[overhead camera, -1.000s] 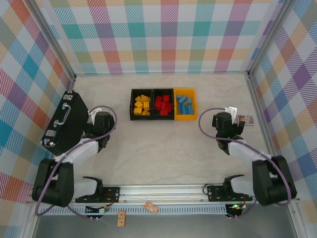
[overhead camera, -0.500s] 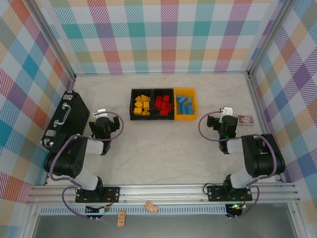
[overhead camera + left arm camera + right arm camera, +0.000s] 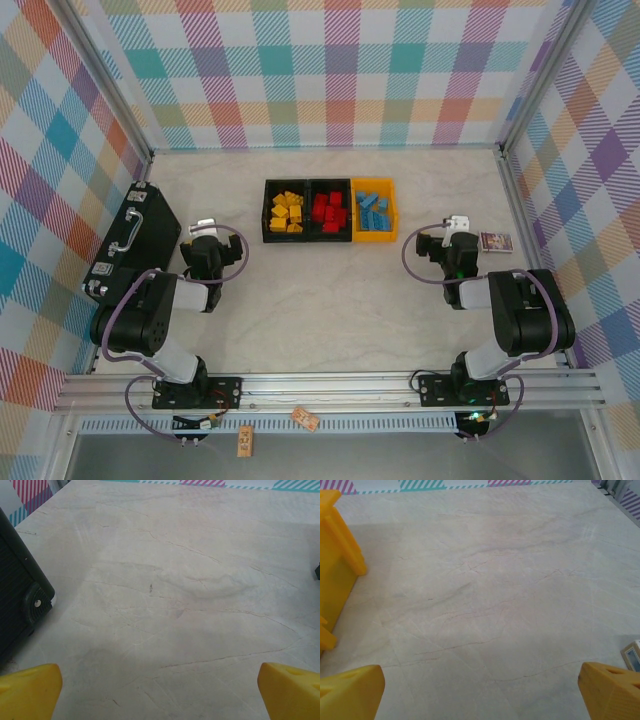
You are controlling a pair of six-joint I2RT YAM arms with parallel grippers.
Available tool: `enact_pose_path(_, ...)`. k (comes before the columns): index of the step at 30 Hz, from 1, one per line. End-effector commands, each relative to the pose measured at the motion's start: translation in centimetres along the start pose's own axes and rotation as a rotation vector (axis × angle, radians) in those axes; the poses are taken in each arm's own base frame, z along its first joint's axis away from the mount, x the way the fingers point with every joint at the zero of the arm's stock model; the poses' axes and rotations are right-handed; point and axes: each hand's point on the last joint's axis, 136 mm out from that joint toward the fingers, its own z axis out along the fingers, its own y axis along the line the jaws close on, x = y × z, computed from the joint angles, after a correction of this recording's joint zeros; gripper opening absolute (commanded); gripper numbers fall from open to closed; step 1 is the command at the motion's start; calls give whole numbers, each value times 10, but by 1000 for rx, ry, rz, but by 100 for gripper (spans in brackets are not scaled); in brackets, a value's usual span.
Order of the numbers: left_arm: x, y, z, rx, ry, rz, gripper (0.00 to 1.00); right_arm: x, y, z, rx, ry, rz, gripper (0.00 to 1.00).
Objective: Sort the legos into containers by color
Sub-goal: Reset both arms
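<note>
Three containers stand in a row at the back middle of the table. The left black bin (image 3: 285, 212) holds yellow legos (image 3: 288, 210). The middle black bin (image 3: 329, 212) holds red legos (image 3: 330, 211). Blue legos (image 3: 372, 211) lie in the yellow-orange bin (image 3: 373, 233), whose wall (image 3: 335, 565) also borders the right wrist view on the left. My left gripper (image 3: 203, 229) rests low, left of the bins, open and empty, with yellow fingertips (image 3: 30, 690) far apart over bare table. My right gripper (image 3: 453, 226) sits right of the bins, also open, its fingertips (image 3: 610, 687) wide and nothing between them.
A black briefcase (image 3: 130, 245) with a handle lies at the left, close beside the left gripper, and its edge (image 3: 20, 600) shows in the left wrist view. A small picture card (image 3: 497, 241) lies just right of the right gripper, its corner (image 3: 632, 655) in the right wrist view.
Over the last second both grippers lowered a little, turned and shifted slightly inward. Both grippers stayed open and empty. The legos and bins did not move.
</note>
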Motion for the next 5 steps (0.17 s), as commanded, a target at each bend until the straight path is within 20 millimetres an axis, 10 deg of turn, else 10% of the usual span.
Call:
enact_pose_path(1,-13,-2,1,12,-44,-10,100,-18,2,3,-25,-46,28,99)
enact_pose_path(5,-14,-2,1,13,-47,-11,100,-19,2,2,-23,-54,24,99)
